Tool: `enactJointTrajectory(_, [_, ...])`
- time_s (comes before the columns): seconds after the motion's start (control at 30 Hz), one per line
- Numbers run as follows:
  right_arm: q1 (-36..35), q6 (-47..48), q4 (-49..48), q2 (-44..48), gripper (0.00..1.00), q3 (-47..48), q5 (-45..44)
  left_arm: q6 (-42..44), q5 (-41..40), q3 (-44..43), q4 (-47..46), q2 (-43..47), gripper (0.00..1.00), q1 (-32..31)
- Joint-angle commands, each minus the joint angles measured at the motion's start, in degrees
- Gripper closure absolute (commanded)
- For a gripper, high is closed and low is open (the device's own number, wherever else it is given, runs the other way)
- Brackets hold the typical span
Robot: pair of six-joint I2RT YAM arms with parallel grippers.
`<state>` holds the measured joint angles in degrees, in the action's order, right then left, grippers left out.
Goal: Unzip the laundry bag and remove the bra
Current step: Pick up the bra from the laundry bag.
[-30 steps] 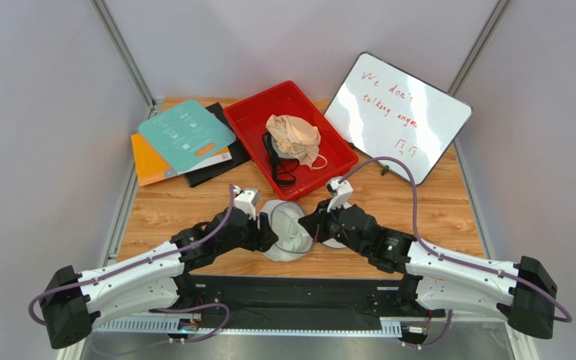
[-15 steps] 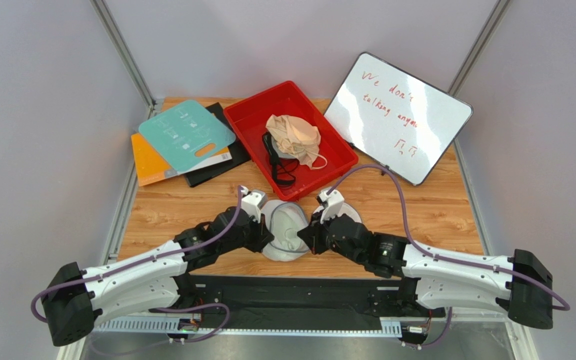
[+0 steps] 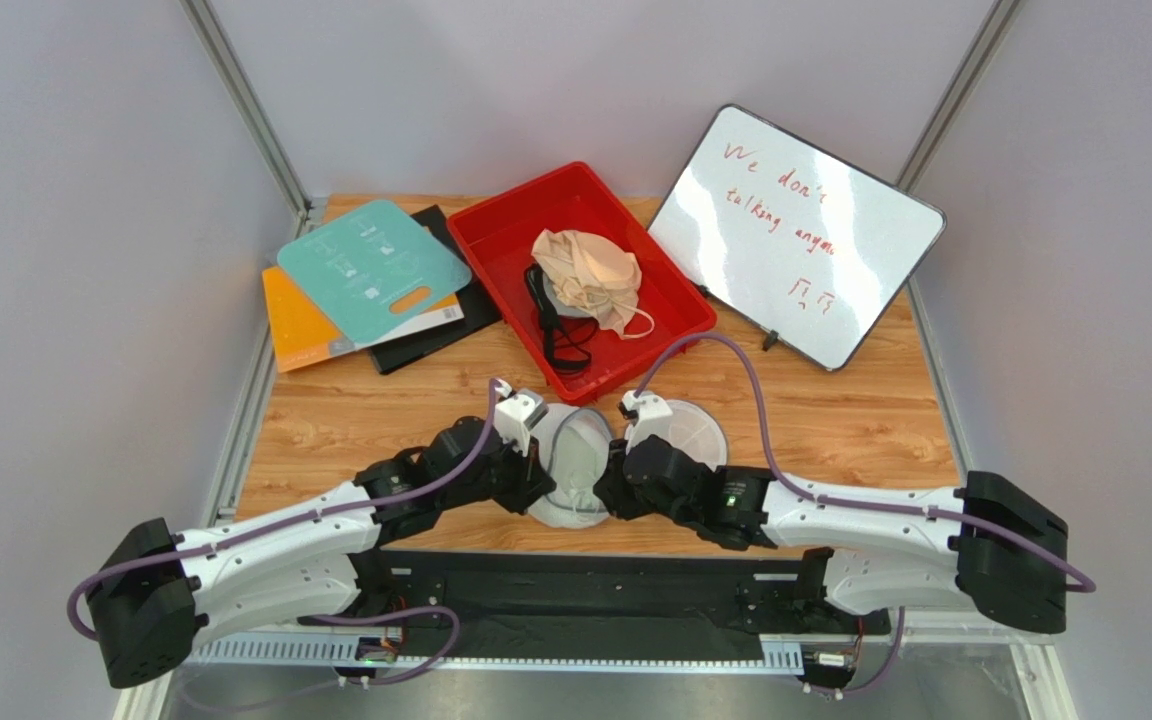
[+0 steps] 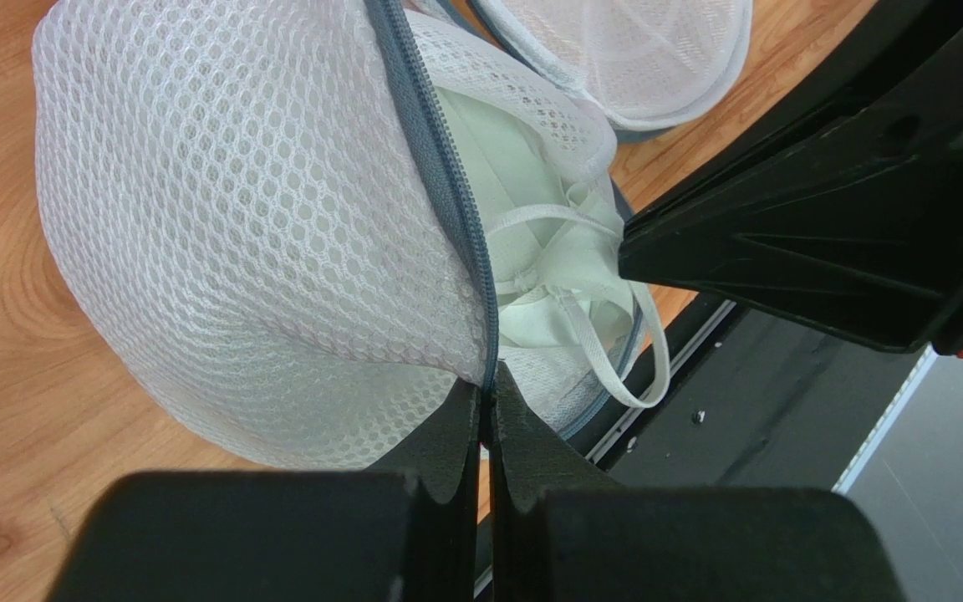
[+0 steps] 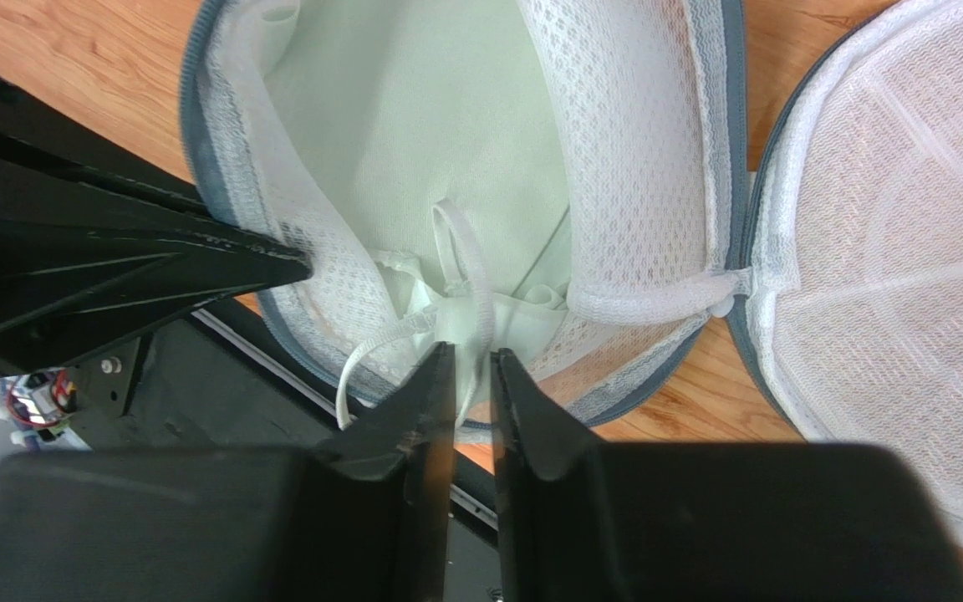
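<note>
At the near edge of the desk (image 3: 868,428), between the 2 arms, sits the bag (image 3: 567,465), already unzipped. Its round mesh lid (image 5: 901,289) lies flopped to the right, joined to the bag at 1 point on the rim.

The left end effector (image 4: 484,395) is clamped on the grey zipper band (image 4: 443,188) at the bag's rim. That grip probably anchors the pouch and keeps its mouth from collapsing while the other arm pulls. The right end effector (image 5: 472,364) reaches into the opening from the right, its fingers nearly together and opening around a strap (image 5: 462,251), with nothing pinched between them yet. This looks like the approach for drawing the garment out.

The bra (image 5: 449,113) is inside the bag, filling most of the dome. It looks soft and smooth, off-white to pale in both wrist views, with a moulded cup pressed against the mesh. Thin straps loop loose near the opening, 1 trailing over the rim toward the near side. Nothing of it has cleared the bag yet.
</note>
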<state>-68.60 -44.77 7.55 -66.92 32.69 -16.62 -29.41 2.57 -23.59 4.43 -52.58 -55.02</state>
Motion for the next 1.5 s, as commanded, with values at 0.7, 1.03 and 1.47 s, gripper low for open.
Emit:
enactJointTrajectory(0.7, [-0.13,-7.96,0.71,-4.98,0.56,3.7,-0.87,0.76,1.56,1.27,-3.28,0.9,1.0,-0.08])
enactJointTrajectory(1.03, [-0.13,-4.97,1.06,-7.79,1.0,7.04,0.01,0.76,2.35,1.36,-4.07,0.46,1.0,-0.08])
enactJointTrajectory(1.47, [1.09,2.06,7.64,-0.41,1.0,14.6,-5.7,1.9,1.57,1.53,-1.09,-2.36,1.0,-0.08])
